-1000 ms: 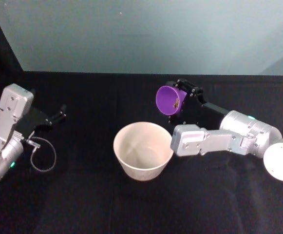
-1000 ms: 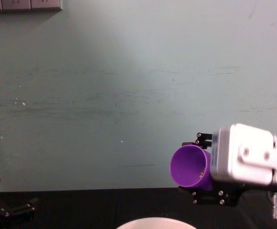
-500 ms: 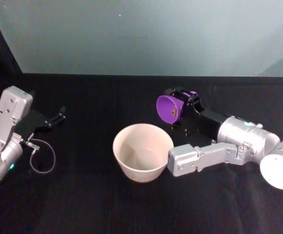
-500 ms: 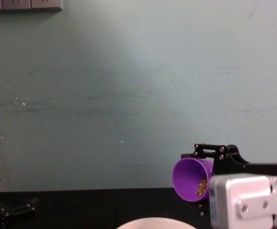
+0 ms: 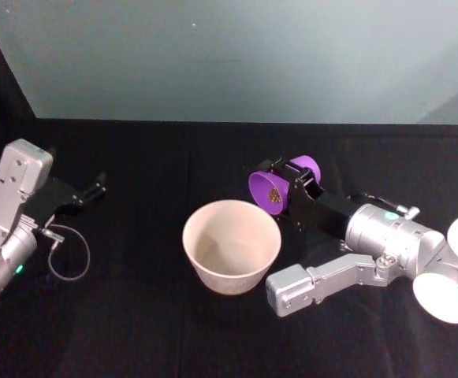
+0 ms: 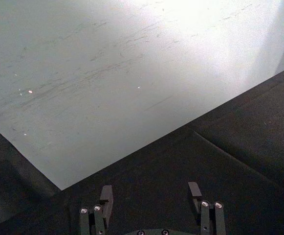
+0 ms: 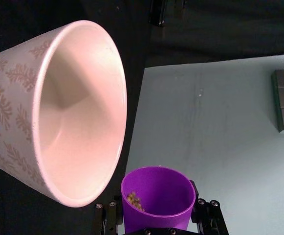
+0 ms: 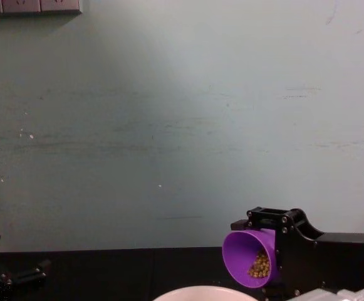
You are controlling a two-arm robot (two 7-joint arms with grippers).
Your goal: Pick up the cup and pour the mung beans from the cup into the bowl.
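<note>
My right gripper (image 5: 292, 187) is shut on the purple cup (image 5: 274, 187), which is tipped on its side with its mouth turned toward the bowl (image 5: 231, 244). Mung beans (image 8: 259, 265) lie against the low side of the cup (image 8: 247, 258) near its lip. The cup's mouth hangs just above and beside the right part of the bowl's rim. In the right wrist view the cup (image 7: 156, 198) sits between the fingers with the beans (image 7: 134, 200) inside, and the pale bowl (image 7: 63, 127) with a leaf pattern stands close by. My left gripper (image 5: 96, 187) rests open at the far left.
A black cloth (image 5: 134, 315) covers the table, with a pale green wall (image 5: 229, 55) behind it. A thin cable loop (image 5: 69, 250) hangs by the left arm. The bowl's rim (image 8: 203, 291) peeks up at the chest view's lower edge.
The right wrist has rolled and dropped, tipping the cup further over toward the bowl's rim. The beans have slid toward the cup's lip. The left arm has stayed put.
</note>
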